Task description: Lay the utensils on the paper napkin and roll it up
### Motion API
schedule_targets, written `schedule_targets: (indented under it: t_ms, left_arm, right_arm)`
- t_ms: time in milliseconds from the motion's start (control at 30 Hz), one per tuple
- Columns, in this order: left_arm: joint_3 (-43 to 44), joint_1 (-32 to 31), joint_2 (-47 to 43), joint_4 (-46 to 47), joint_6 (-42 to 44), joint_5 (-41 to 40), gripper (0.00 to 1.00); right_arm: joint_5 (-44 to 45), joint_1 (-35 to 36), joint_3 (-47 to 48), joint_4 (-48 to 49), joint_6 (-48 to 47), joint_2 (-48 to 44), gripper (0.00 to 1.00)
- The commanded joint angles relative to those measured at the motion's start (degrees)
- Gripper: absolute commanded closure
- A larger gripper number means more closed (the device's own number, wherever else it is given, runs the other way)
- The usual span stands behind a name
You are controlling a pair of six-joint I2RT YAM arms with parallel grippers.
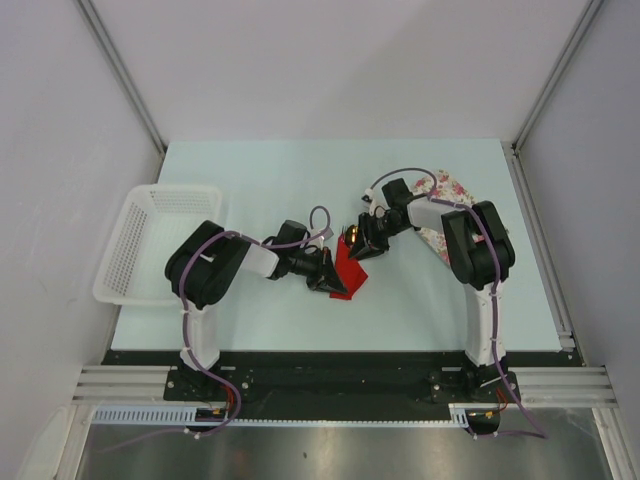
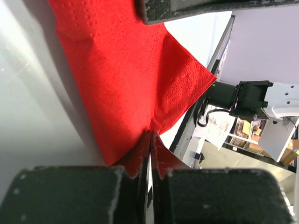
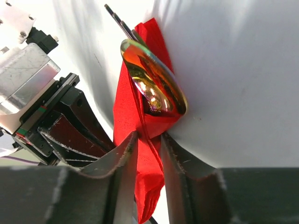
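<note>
My left gripper (image 2: pixel 150 156) is clamped hard on one edge of the thin, bright red paper napkin (image 2: pixel 126 79), which fans out from its tips over the pale table (image 2: pixel 28 102). My right gripper (image 3: pixel 148 151) stands partly apart, straddling the napkin's folded end. I cannot tell whether its pads actually press the paper. Just past its tips lies the slim spoon with the shiny gold bowl (image 3: pixel 156 91), its bowl poking out of the fold. A thin dark tip (image 3: pixel 116 15) shows beyond it, probably the pink-purple metallic fork. The bundle sits mid-table between the arms.

My worry is that both grippers are working one flimsy sheet from opposite sides, so any pull apart could tear it. If the fold slackens, the exposed spoon could slide out.

Only the right wrist view shows the cutlery properly, while the left wrist view shows just the pinch. The overhead camera alone shows the white mesh basket (image 1: pixel 130 250) and the white floral cloth (image 1: pixel 452 192), both well away from the work.
</note>
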Motion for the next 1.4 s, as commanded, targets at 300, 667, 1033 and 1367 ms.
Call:
schedule_targets:
  t_ms: [300,667,1033,1367]
  left_arm:
    - [-1.9,0.8,-4.7,2.1,2.5,-2.8,0.85]
    - [-0.1,11.1,-22.6,-10.0,14.7,-4.8,0.24]
    - [1.3,17.8,-33.7,-12.2,21.7,-9.0,0.06]
    - [5.7,19.1,-40.7,-21.5,32.3,-16.8,0.00]
  right_arm:
    - [6.0,0.3,-2.3,1.3,-2.3,2.1,1.00]
    - [3.4,0.8,1.8,1.7,-3.6,-7.3,1.00]
    - [4.2,0.3,4.7,-1.2,-5.4,-9.8,1.00]
    - [2.9,2.4,9.8,-5.4,-10.1,-17.0,1.00]
